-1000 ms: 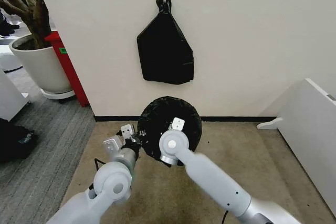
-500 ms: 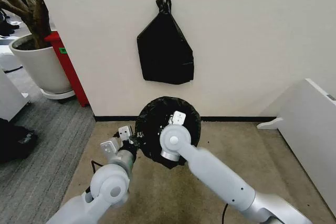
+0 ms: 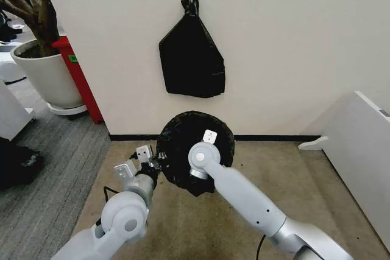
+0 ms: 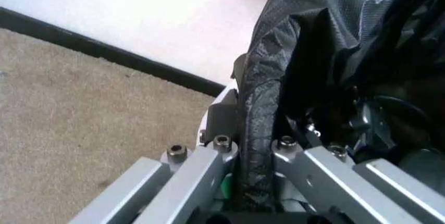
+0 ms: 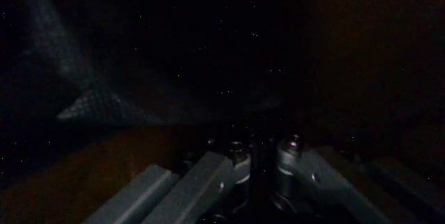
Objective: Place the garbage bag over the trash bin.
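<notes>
On the tan carpet by the white wall, the left gripper pinches the left rim of the thin glossy black garbage bag, draped over the bin; the right gripper reaches inside it, fingers shut

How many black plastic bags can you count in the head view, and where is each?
2. One knotted black bag bundle hangs from a hook on the wall. The garbage bag is draped over the trash bin on the floor below. Others may be hidden.
</notes>
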### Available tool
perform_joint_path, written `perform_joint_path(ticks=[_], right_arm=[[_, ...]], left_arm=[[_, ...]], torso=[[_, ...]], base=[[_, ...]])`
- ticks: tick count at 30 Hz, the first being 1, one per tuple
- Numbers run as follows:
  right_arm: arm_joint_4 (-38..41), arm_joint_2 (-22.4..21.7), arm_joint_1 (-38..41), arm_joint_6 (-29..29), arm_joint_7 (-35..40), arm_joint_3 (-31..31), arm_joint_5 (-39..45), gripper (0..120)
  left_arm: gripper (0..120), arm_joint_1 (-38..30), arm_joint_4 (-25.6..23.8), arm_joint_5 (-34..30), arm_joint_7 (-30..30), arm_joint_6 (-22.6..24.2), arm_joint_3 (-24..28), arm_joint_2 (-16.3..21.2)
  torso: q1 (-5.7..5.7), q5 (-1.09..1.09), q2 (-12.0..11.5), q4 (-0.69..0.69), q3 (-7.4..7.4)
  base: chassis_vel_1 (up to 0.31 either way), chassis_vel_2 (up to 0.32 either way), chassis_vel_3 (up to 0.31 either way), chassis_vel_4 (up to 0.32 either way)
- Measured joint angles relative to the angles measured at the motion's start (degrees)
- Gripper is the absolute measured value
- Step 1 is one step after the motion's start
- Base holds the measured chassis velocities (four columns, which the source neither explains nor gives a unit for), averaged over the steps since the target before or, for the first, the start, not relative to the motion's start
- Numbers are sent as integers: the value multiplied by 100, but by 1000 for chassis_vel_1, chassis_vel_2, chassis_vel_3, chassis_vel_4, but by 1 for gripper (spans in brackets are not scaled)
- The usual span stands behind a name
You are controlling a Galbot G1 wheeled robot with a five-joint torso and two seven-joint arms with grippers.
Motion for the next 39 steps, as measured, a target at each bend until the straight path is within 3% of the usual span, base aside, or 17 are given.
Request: perform_joint_path(ticks=[14, 29, 33, 39], right_arm=[[1008, 22, -33, 172, 441, -339, 462, 0], [127, 298, -98, -94, 13, -162, 269, 0], [161, 280, -107, -73, 28, -174, 206, 0], [862, 98, -28, 85, 346, -349, 444, 0]], left_arm=[[1, 116, 32, 122, 27, -11, -44, -55], [1, 238, -258, 115, 48, -24, -131, 92], [1, 241, -260, 120, 47, -26, -138, 93], [1, 262, -171, 222, 65, -39, -145, 67]], torso=[[0, 0, 0, 0, 0], [0, 0, 0, 0, 0], [0, 0, 0, 0, 0], [0, 0, 0, 0, 0]], base=[[0, 0, 0, 0], [0, 0, 0, 0], [0, 0, 0, 0], [0, 0, 0, 0]])
